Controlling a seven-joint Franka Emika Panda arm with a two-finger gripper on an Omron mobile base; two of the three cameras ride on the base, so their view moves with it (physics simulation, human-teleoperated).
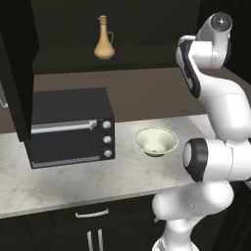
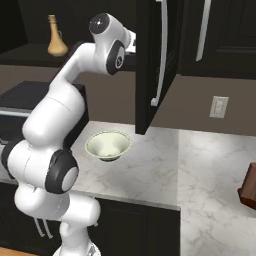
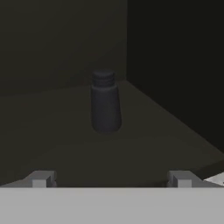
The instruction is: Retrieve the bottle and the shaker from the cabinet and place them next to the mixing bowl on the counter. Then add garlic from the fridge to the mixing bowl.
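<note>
The shaker stands upright on the dark shelf inside the cabinet, near the back corner, with the side wall just to one side of it. In the hand view the claw is spread wide and holds nothing; its two tips point straight at the shaker, which is still ahead of them and not touched. The bottle stands upright on the same shelf, well apart from where the arm reaches in, and nothing is touching it either. The tall black cabinet door hangs open above the counter. Down on the counter sits the mixing bowl, and it looks empty, with a black toaster oven beside it. So this looks like the very first step: going in to fetch the shaker. Next the claw most likely needs to slide forward until the shaker is between its tips, then press them together on its sides. The shaker is small and round, so the claw should come in level and not bump it, or it could tip over or roll toward the wall.
</note>
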